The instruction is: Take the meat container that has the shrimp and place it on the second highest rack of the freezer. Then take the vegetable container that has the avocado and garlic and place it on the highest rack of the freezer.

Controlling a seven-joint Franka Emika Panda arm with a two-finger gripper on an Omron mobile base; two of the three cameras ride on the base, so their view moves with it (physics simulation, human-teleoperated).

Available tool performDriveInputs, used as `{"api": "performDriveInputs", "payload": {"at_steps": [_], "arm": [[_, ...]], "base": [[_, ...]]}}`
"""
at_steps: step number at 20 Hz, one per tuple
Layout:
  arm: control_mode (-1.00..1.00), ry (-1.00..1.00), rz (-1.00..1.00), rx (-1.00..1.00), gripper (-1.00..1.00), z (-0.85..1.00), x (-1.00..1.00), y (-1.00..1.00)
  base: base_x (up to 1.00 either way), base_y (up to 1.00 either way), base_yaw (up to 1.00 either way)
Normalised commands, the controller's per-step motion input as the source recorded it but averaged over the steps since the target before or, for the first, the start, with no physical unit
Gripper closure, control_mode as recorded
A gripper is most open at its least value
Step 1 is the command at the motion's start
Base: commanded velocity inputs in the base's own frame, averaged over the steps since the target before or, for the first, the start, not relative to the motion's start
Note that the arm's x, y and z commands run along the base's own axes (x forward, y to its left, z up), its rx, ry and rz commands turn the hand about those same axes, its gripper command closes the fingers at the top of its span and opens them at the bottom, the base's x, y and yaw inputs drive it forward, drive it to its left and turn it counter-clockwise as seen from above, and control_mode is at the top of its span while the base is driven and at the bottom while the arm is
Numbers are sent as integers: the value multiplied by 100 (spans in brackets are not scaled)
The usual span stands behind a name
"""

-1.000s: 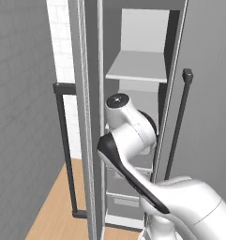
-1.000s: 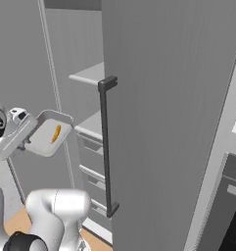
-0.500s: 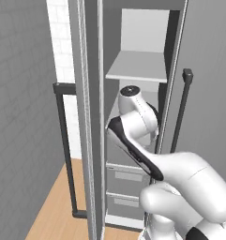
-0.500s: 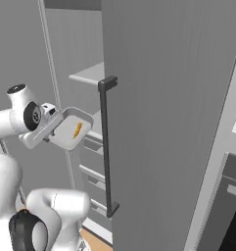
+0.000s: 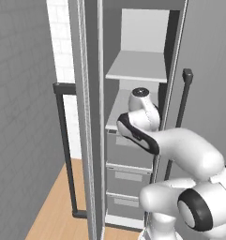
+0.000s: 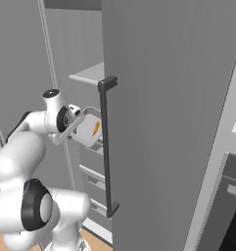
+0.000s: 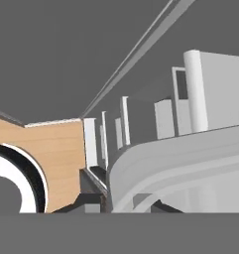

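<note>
Right base view: nearest the camera stands the robot's white base and arm, reaching up and forward into the freezer (image 6: 153, 98). At the arm's end the gripper (image 6: 74, 123) grips the near rim of the meat container (image 6: 89, 128), a shallow pale tray held tilted in the air just in front of the shelves, with the orange shrimp (image 6: 96, 128) lying in it. The fingers are pressed onto the tray's edge. Right beside the tray runs the long black bar handle (image 6: 106, 147) of the closed neighbouring door, whose broad grey panel covers the right of the picture. Behind the tray lie the pale drawer fronts (image 6: 92, 176) and, higher, a grey shelf (image 6: 87, 73).

Left base view: the arm's wrist (image 5: 141, 110) sits level with the lower of 2 open shelves (image 5: 138, 65), above 3 stacked drawers (image 5: 128, 176). A second black handle (image 5: 65, 150) stands to the left, over the wood floor (image 5: 53, 211).

Hand view: the tray's curved grey rim (image 7: 180, 158) lies close below the lens, with the drawer edges beyond.
</note>
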Motion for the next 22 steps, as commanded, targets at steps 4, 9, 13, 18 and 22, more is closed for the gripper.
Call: {"api": "performDriveInputs", "payload": {"at_steps": [4, 9, 13, 18, 22], "arm": [[-100, 0, 0, -1, 100, 0, 70, 0], [-100, 1, 1, 0, 100, -1, 61, -16], [-100, 4, 0, 0, 100, -13, 47, -33], [-100, 8, 0, -1, 100, -30, 41, -25], [-100, 3, 0, 0, 100, -31, 46, -18]], "base": [[0, 0, 0], [0, 0, 0], [0, 0, 0], [0, 0, 0], [0, 0, 0]]}}
